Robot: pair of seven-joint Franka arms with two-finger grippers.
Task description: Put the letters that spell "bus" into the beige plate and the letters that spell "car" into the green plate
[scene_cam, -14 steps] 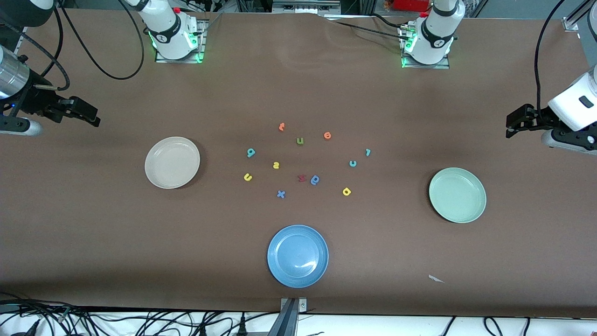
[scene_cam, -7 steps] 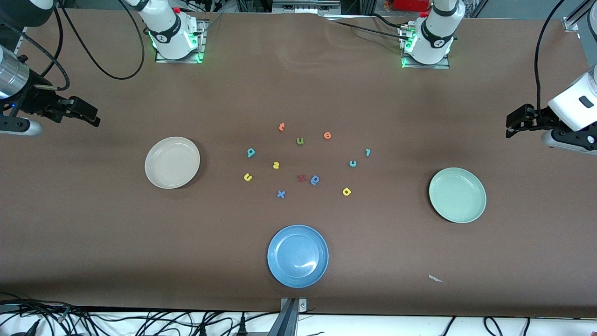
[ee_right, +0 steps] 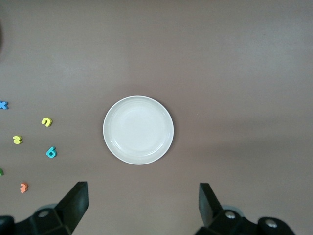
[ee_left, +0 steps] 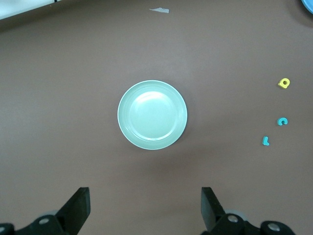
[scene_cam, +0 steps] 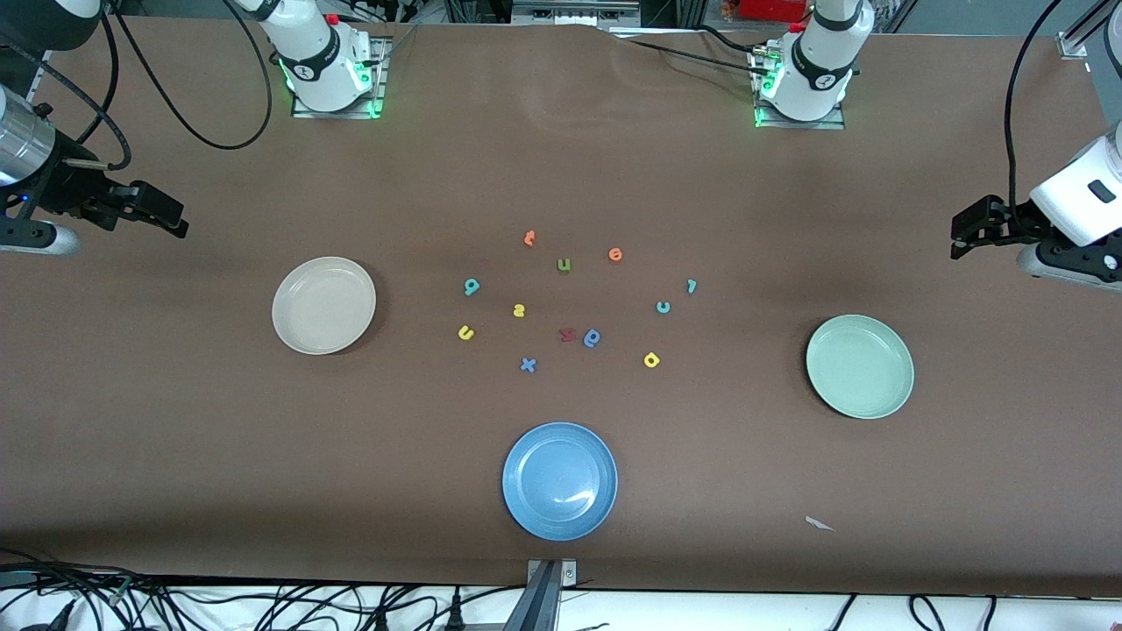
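Observation:
The beige plate (scene_cam: 324, 305) (ee_right: 138, 129) lies bare toward the right arm's end, the green plate (scene_cam: 860, 366) (ee_left: 152, 115) toward the left arm's end. Between them lie the teal b (scene_cam: 472, 286), yellow s (scene_cam: 519, 309) and yellow u (scene_cam: 465, 332), then the teal c (scene_cam: 663, 307), teal r (scene_cam: 692, 286) and yellow a (scene_cam: 651, 359). My right gripper (scene_cam: 175, 219) (ee_right: 143, 203) hangs open over bare table at its end. My left gripper (scene_cam: 957, 238) (ee_left: 145, 205) hangs open over bare table at the other end. Both arms wait.
A blue plate (scene_cam: 559, 480) sits near the front edge. Among the letters lie two orange ones (scene_cam: 529, 237) (scene_cam: 615, 254), an olive u (scene_cam: 564, 265), a red letter (scene_cam: 567, 334), a blue b-shape (scene_cam: 592, 337) and a blue x (scene_cam: 528, 365). A paper scrap (scene_cam: 820, 523) lies near the front.

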